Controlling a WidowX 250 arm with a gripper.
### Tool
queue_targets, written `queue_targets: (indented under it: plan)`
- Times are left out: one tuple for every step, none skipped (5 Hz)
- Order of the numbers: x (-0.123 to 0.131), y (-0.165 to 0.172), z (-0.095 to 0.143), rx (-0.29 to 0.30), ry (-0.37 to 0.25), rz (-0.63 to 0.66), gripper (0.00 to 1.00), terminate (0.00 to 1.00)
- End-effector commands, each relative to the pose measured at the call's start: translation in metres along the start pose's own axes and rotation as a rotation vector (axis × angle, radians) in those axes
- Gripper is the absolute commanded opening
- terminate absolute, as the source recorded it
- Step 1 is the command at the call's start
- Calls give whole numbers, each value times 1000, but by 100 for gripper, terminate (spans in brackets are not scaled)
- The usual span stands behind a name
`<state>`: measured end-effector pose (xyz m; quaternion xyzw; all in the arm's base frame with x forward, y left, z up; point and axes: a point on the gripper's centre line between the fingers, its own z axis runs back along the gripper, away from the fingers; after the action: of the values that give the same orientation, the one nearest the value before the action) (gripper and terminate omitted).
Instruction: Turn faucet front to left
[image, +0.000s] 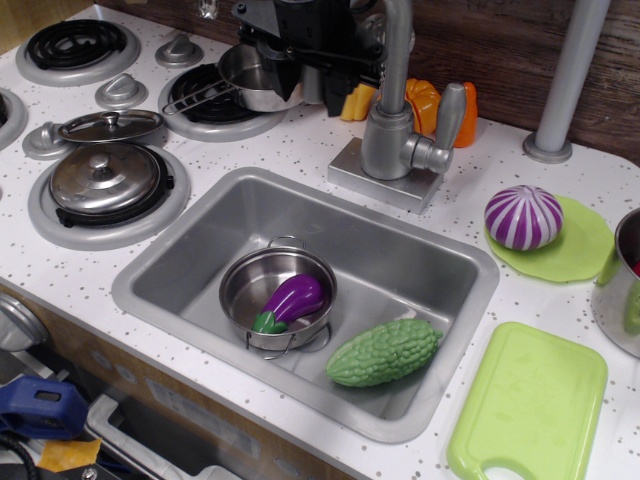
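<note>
A: Starting from the left edge of the white speckled tabletop (300, 150), what is there?

B: Toy burners, and a round silver lidded pot (105, 180) near the front-left. Further right, toward the back edge, a small steel saucepan (262, 82) sits on a burner, with the black tool (315, 45) above and partly in front of it.

A: Is the tool clenched or released?

B: That cannot be told; its fingertips are lost against the dark body and the pan. It seems to hold nothing and stands just left of the faucet's spout.

A: And the faucet itself?

B: The silver-grey toy faucet with a cylindrical body on a square base plate (388, 140) stands behind the grey sink basin (400, 260), at mid-back of the tabletop, its lever pointing right. In the basin lie a steel bowl with a purple eggplant (293, 298) and a bumpy green gourd (384, 352).

A: How would it handle?

B: Likely stiff, light plastic with a smooth, slippery finish, swivelling on its base. The best place to hold or push looks like the tall curved spout, well up from the pivot.

A: At the right edge?

B: A purple-and-white striped bulb (523, 216) on a green mat.
</note>
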<state>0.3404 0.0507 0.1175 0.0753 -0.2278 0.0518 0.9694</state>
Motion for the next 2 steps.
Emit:
queue_targets:
  plan:
    - [16, 30, 2, 104, -82, -87, 0, 0]
    - [27, 53, 0, 139, -118, -153, 0, 0]
